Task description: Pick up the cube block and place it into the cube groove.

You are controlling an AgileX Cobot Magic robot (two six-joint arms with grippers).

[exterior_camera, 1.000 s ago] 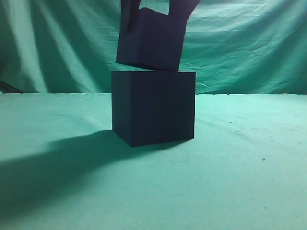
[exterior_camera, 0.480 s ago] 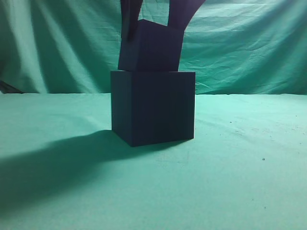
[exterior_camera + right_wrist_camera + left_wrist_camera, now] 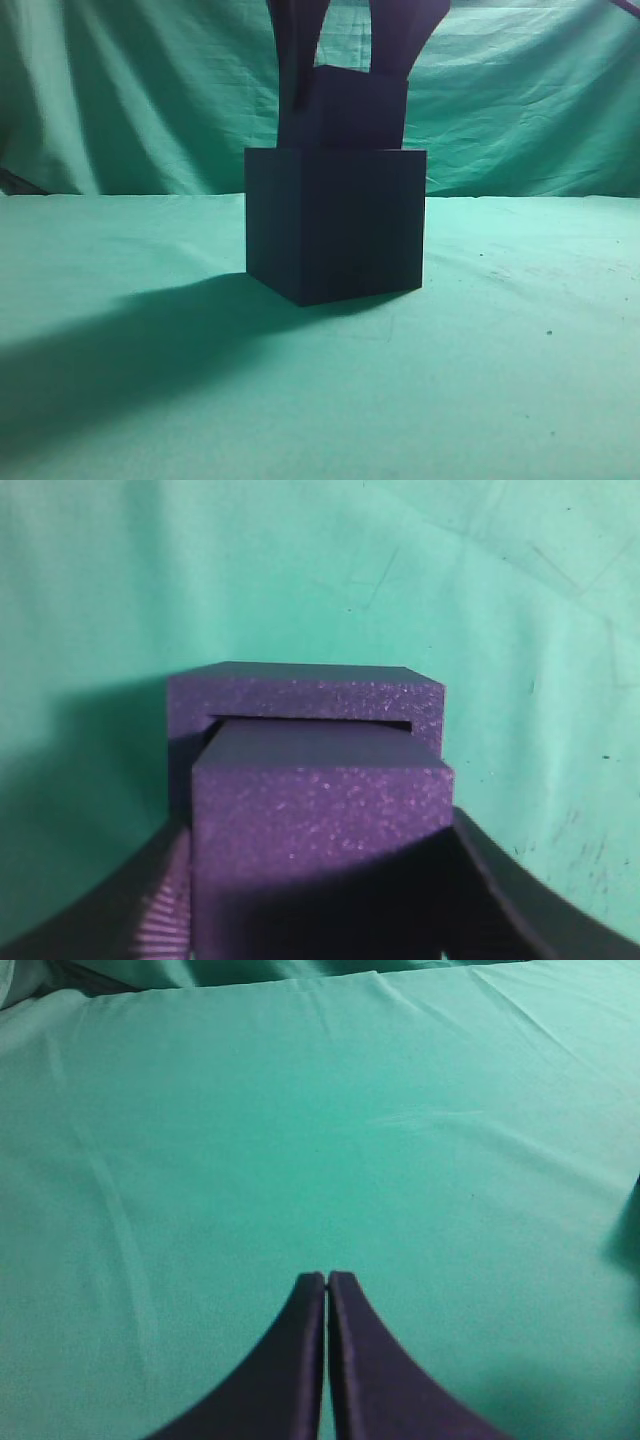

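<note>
Cube block (image 3: 355,108), lower than before, now partly inside the cube groove (image 3: 310,719), right fingers (image 3: 165,905) gripping it.

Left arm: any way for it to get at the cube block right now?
Probably not. The right gripper is clamped on the cube block from both sides, with its base already in the cube groove. The left gripper is shut over bare cloth, no block in its view.
</note>
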